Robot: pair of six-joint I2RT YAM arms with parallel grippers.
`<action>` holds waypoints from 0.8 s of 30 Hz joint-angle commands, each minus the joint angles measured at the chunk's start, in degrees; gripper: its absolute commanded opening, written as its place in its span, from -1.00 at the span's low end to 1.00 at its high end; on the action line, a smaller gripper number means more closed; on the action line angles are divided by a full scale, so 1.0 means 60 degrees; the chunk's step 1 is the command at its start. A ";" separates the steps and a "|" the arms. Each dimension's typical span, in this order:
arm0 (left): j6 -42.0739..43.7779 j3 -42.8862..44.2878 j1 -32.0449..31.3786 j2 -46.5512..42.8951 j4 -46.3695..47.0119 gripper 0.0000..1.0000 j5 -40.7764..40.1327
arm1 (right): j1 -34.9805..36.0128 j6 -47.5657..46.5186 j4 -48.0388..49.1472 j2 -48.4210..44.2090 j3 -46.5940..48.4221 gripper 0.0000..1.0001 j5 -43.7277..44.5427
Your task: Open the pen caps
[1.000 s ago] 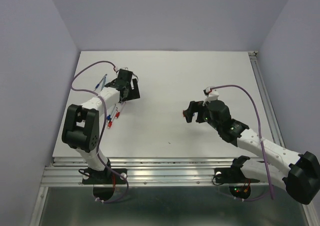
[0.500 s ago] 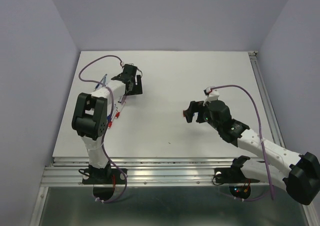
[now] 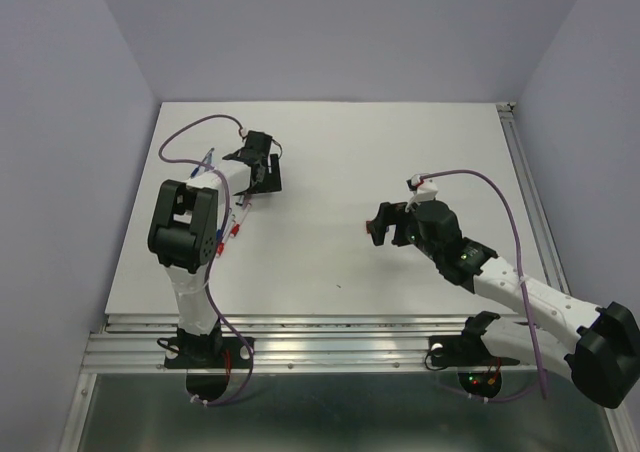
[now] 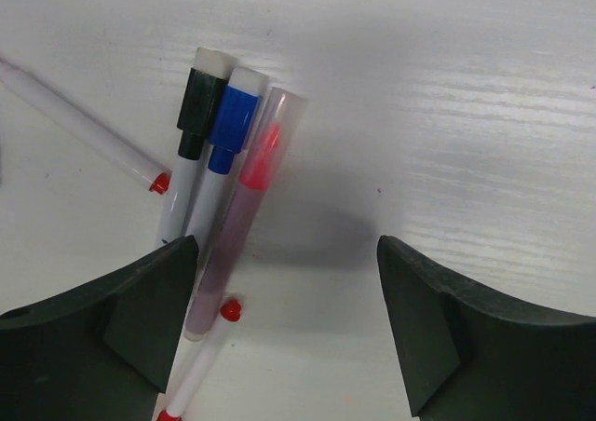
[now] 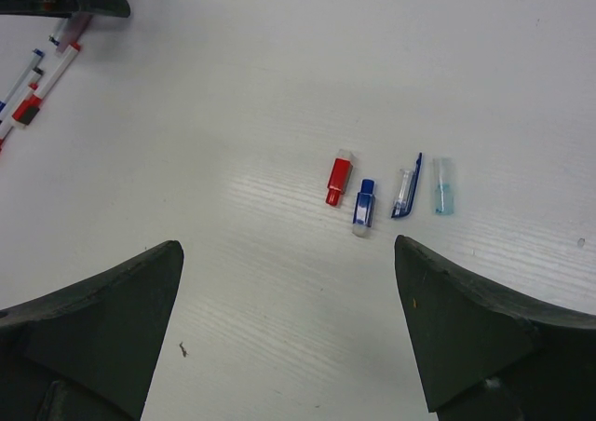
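Four loose pen caps lie in a row on the white table in the right wrist view: a red cap (image 5: 339, 181), a dark blue cap (image 5: 364, 203), a clear cap with a blue clip (image 5: 406, 187) and a light blue cap (image 5: 443, 188). My right gripper (image 5: 287, 253) hovers open and empty above them; it also shows in the top view (image 3: 377, 225). My left gripper (image 4: 287, 281) is open and empty over a bundle of pens (image 4: 223, 169): one black-ended, one blue-ended, one red in a clear sleeve. It also shows in the top view (image 3: 265, 175).
Two thin white barrels with red tips lie beside the bundle, one at the left (image 4: 84, 123) and one at the bottom (image 4: 200, 365). Pens show left of the left arm in the top view (image 3: 232, 227). A metal rail (image 3: 530, 182) runs along the table's right edge.
My left arm has moved down, carrying its gripper a little farther from me. The right arm has not moved.
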 commanded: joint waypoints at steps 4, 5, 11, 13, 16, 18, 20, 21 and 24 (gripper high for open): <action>0.0004 -0.0018 0.0083 0.0212 0.0254 0.77 0.0174 | -0.0059 0.0048 0.0196 0.0005 -0.0065 1.00 0.0184; 0.0003 -0.0018 0.0097 0.0241 0.0254 0.76 0.0203 | -0.0059 0.0048 0.0211 0.0020 -0.0064 1.00 0.0169; -0.0055 -0.0252 0.0097 0.0022 0.0269 0.68 0.0364 | -0.0059 0.0048 0.0196 0.0020 -0.0065 1.00 0.0169; -0.0070 -0.0340 0.0097 -0.0022 0.0298 0.67 0.0350 | -0.0059 0.0048 0.0211 0.0020 -0.0079 1.00 0.0169; -0.0055 -0.0457 0.0097 0.0021 0.0342 0.57 0.0291 | -0.0059 0.0048 0.0196 0.0035 -0.0064 1.00 0.0155; -0.0070 -0.0428 0.0083 0.0182 0.0313 0.50 0.0291 | -0.0059 0.0048 0.0196 0.0064 -0.0065 1.00 0.0169; -0.0114 -0.0413 0.0083 0.0328 0.0298 0.43 0.0306 | -0.0059 0.0048 0.0196 0.0049 -0.0064 1.00 0.0155; -0.0114 -0.0428 0.0068 0.0373 0.0313 0.42 0.0364 | -0.0059 0.0062 0.0211 0.0064 -0.0064 1.00 0.0155; -0.0055 -0.0472 0.0068 0.0475 0.0444 0.30 0.0671 | -0.0059 0.0062 0.0182 0.0064 -0.0064 1.00 0.0169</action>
